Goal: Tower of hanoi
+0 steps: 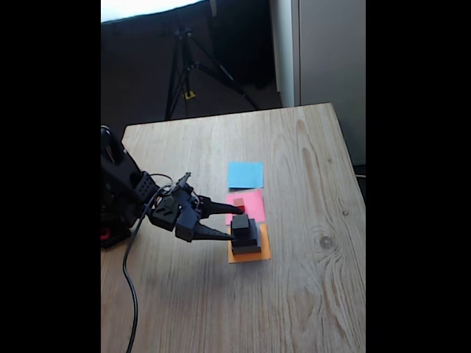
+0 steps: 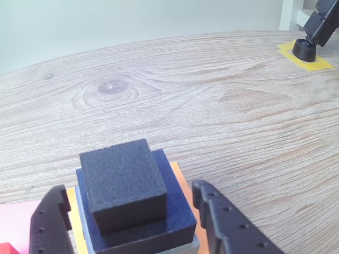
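Observation:
The tower of hanoi stands on an orange paper square (image 1: pixel 250 254): a grey slab (image 2: pixel 194 244) at the bottom, a black slab (image 2: pixel 177 214) on it, and a small black cube (image 2: pixel 122 185) on top (image 1: pixel 240 220). My gripper (image 1: pixel 235 224) is open, and its fingers straddle the small black cube without touching it. In the wrist view one finger (image 2: pixel 50 222) is left of the stack and the other (image 2: pixel 225 225) is right of it. The tiny red cube (image 1: pixel 238 201) sits apart on the pink paper (image 1: pixel 252 200), at the wrist view's bottom left corner (image 2: pixel 6 248).
A blue paper square (image 1: pixel 245 174) lies beyond the pink one. The arm's base and cable (image 1: pixel 129 279) occupy the table's left side. A black foot (image 2: pixel 306 48) rests on a yellow patch at the wrist view's top right. A tripod (image 1: pixel 184 66) stands behind the table.

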Tool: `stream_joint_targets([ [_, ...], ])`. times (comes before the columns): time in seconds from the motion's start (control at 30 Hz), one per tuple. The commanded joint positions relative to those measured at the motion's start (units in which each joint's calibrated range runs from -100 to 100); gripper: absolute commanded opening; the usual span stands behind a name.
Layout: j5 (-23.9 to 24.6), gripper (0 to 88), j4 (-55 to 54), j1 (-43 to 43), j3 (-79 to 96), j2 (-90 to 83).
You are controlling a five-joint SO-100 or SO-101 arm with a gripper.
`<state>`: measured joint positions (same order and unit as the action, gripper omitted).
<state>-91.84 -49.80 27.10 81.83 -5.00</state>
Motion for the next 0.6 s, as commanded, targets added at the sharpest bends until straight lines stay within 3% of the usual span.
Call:
stream_joint_targets([
  [0.0, -1.5, 26.7, -3.3, -0.7, -2.7, 1.4],
  [0.57, -5.8, 22.9, -7.1, -2.8, -4.8, 6.4],
])
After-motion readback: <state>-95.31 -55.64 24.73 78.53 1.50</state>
